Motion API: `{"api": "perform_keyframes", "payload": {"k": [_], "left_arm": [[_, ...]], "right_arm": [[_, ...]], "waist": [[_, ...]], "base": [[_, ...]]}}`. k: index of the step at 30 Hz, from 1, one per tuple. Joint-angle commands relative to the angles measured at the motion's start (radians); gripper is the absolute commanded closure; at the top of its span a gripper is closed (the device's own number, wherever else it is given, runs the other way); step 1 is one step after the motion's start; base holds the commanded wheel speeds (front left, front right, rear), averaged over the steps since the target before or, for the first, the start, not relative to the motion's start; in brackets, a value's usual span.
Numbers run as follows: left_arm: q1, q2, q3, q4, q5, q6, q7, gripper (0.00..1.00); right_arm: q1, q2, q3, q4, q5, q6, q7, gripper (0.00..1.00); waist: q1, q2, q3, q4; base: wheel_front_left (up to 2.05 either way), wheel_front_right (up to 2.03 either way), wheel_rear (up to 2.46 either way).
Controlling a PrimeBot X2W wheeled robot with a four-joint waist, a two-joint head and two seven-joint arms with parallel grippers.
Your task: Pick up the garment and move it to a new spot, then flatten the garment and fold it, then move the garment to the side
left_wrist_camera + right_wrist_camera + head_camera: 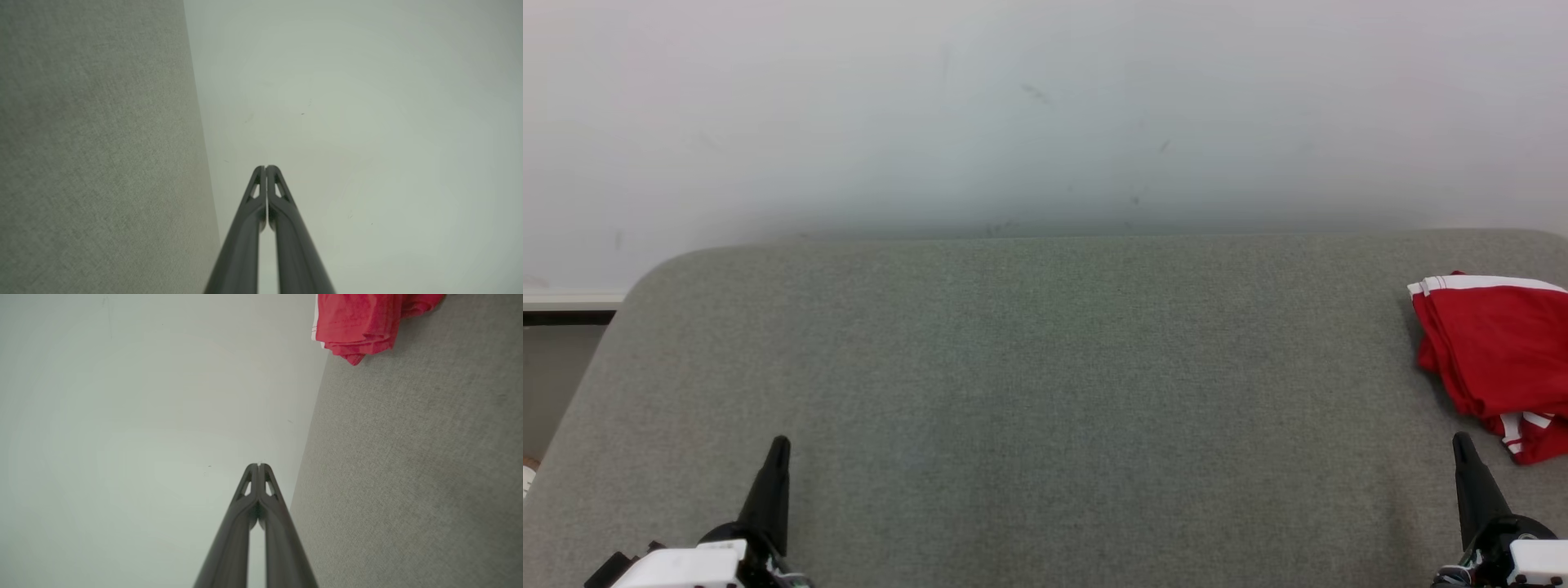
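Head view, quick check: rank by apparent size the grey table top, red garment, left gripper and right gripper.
1. grey table top, by far the largest.
2. red garment, partly cut off at the frame edge.
3. left gripper and right gripper: they look alike, so unranked.

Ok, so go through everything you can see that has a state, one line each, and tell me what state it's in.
red garment: folded in loose layers, lying at the table's right side, nothing touching it
left end effector: shut, holding nothing
right end effector: shut, holding nothing, near the garment but apart from it
table: grey fabric top, bare in the middle
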Motion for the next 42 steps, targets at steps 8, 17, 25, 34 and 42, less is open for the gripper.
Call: {"api": "perform_keyframes", "payload": {"k": [8,17,25,34,42], "left_arm": [[-0.008,0.006,0.002,0.001,-0.014,-0.007,0.004,1.0],[-0.008,0.006,0.002,0.001,-0.014,-0.007,0.004,1.0],[-0.008,0.006,0.002,0.0,-0.014,-0.007,0.004,1.0],[-0.008,0.006,0.002,0.0,-0.014,-0.007,0.004,1.0],[-0.008,0.006,0.002,0.0,-0.014,-0.007,0.004,1.0]], "right_arm": [[-0.012,0.001,-0.005,0.003,-0.003,-0.002,0.002,1.0],[-0.012,0.001,-0.005,0.003,-0.003,-0.002,0.002,1.0],[-0.012,0.001,-0.006,0.003,-0.004,-0.002,0.003,1.0],[-0.012,0.001,-0.006,0.003,-0.004,-0.002,0.003,1.0],[-0.012,0.001,-0.006,0.003,-0.005,-0.002,0.004,1.0]], "waist": [[0.0,0.0,0.0,0.0],[0.0,0.0,0.0,0.0],[0.0,0.0,0.0,0.0],[0.0,0.0,0.0,0.0],[0.0,0.0,0.0,0.0]], "base": [[0.0,0.0,0.0],[0.0,0.0,0.0],[0.0,0.0,0.0],[0.0,0.0,0.0],[0.0,0.0,0.0]]}}
